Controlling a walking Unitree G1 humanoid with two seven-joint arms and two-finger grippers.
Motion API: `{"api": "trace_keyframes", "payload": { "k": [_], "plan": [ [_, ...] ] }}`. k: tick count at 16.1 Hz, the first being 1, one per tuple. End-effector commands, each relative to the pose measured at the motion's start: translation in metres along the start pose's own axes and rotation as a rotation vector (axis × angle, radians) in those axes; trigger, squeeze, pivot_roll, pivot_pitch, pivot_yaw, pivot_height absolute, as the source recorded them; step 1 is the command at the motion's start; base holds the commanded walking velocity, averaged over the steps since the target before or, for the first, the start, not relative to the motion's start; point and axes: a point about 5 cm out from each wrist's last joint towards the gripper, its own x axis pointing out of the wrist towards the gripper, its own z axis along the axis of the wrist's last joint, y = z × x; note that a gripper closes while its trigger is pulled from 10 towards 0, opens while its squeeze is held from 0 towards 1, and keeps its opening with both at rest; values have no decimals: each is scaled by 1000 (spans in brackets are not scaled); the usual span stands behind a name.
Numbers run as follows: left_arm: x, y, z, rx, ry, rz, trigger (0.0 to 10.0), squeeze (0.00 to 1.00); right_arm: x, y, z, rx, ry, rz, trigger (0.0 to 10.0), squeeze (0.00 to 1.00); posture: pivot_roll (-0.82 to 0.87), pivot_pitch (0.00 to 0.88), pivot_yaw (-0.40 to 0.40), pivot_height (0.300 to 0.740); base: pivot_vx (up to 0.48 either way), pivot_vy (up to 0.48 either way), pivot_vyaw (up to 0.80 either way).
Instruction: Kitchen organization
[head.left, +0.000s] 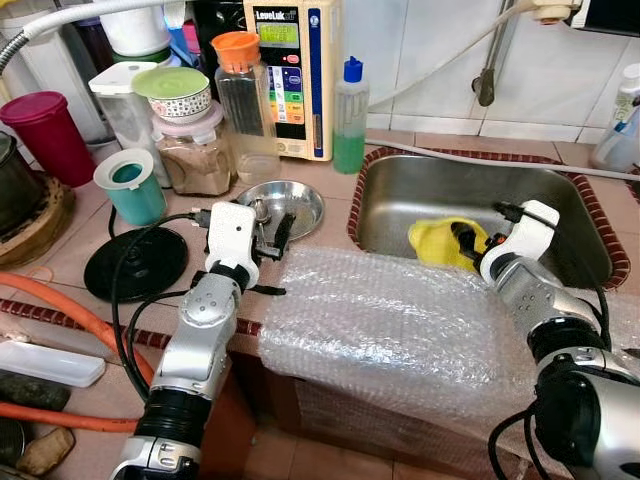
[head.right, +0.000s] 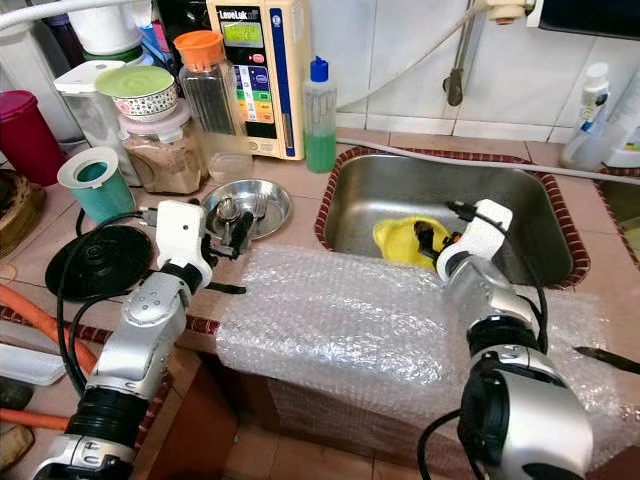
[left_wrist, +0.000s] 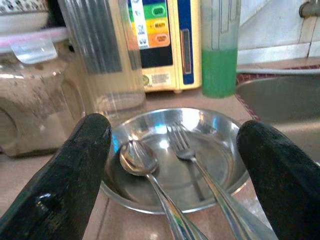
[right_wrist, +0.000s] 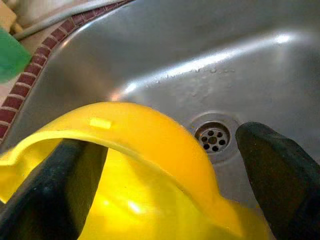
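Yellow plastic container (head.left: 440, 240) in grey steel sink (head.left: 560, 200); sink rim brick-red with pale joints. Shiny silver dish (head.left: 285, 207) holds silver spoon (left_wrist: 137, 159) and fork (left_wrist: 182, 145). Bottle (head.left: 349, 115): green liquid, blue cap. Jar (head.left: 243, 105): orange lid. Cup (head.left: 131, 187): teal, white rim. Maroon tumbler (head.left: 45, 135). Clear, dimpled bubble wrap (head.left: 400, 320). Counter (head.left: 70, 250): beige tile.

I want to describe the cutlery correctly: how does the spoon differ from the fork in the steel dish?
The spoon ends in a rounded bowl; the fork ends in separate tines. The spoon lies nearer the clear jar, the fork nearer the sink. Both are shiny metal, heads inside the steel dish, handles leaning over its rim towards the open left tool.
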Motion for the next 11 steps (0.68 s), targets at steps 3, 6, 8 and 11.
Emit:
{"api": "trace_keyframes", "payload": {
  "k": [3, 6, 8, 11],
  "plan": [
    [-4, 4, 3, 38, -5, -12, 10000, 0, 0, 3, 12, 16, -45, -12, 10000, 1000, 39, 0, 59, 740, 0, 0, 0],
    [-4, 4, 2, 26, 5, -20, 10000, 0, 0, 4, 9, 31, 24, -8, 10000, 1000, 36, 0, 62, 740, 0, 0, 0],
    [-4, 2, 3, 8, 12, -40, 10000, 0, 0, 7, 16, 42, 53, -3, 10000, 988, 24, 0, 65, 740, 0, 0, 0],
    [-4, 2, 2, -2, 29, -42, 10000, 0, -2, 1, 30, -103, 2, -39, 10000, 369, 19, 0, 64, 740, 0, 0, 0]
  ]
}}
